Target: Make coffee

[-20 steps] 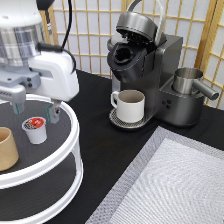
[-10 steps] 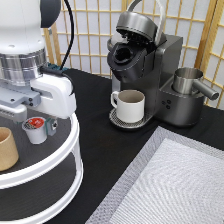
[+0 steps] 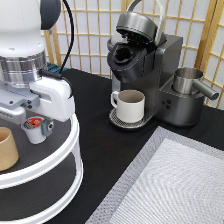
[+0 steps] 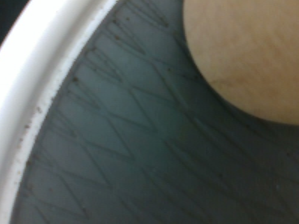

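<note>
1. The gripper (image 3: pixel 35 131) has been lowered onto the upper shelf of the white two-tier turntable (image 3: pixel 65 161), at the exterior view's left of the coffee machine (image 3: pixel 150 75). It sits right at the coffee pod (image 3: pixel 34 129), which stands upright on that shelf with its red foil lid showing.
2. One dark finger shows just beside the pod, the rest is hidden by the hand, so whether the claw is spread or clamped on the pod cannot be told.
3. Judged from how things lie, the job is early: the pod is on the shelf and not in the brewer.
4. Already prepared: the machine's lid (image 3: pixel 137 24) stands raised with the pod chamber exposed, and a white mug (image 3: pixel 129 105) sits on the drip tray under the spout.
5. Left: pod into chamber, lid down, brew.
6. Count: one pod, one mug, one coffee machine, one metal pitcher (image 3: pixel 190 82) at the machine's far side, one tan cup (image 3: pixel 7 149) on the shelf near the pod, one grey mat (image 3: pixel 175 185) below the machine.
7. The wrist view shows only the shelf's dark ribbed liner (image 4: pixel 123 150), its white rim and part of the tan cup.
</note>
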Controlling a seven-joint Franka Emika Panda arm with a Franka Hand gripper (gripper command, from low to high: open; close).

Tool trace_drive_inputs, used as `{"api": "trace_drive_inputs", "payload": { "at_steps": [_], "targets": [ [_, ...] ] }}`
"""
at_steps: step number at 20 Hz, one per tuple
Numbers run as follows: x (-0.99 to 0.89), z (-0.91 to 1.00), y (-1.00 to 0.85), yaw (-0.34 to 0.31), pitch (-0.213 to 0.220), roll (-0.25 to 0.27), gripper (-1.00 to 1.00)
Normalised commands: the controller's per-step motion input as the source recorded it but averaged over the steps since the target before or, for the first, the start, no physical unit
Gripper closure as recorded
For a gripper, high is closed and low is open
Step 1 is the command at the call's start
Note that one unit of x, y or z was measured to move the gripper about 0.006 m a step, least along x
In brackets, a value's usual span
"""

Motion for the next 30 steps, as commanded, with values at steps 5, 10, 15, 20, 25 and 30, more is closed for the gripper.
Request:
{"api": "trace_drive_inputs", "payload": {
  "at_steps": [5,10,15,20,25,30],
  "targets": [
    [0.17,0.30,0.05,-0.036,0.000,0.011,1.00],
    [0.41,0.95,0.46,0.030,0.056,0.087,1.00],
    [0.37,0.90,0.57,0.022,0.078,0.141,1.00],
    [0.31,0.68,0.58,0.018,0.075,0.213,1.00],
    [0.25,0.51,0.47,0.007,0.014,0.272,1.00],
    [0.18,0.51,0.48,0.000,0.001,0.271,1.00]
  ]
}}
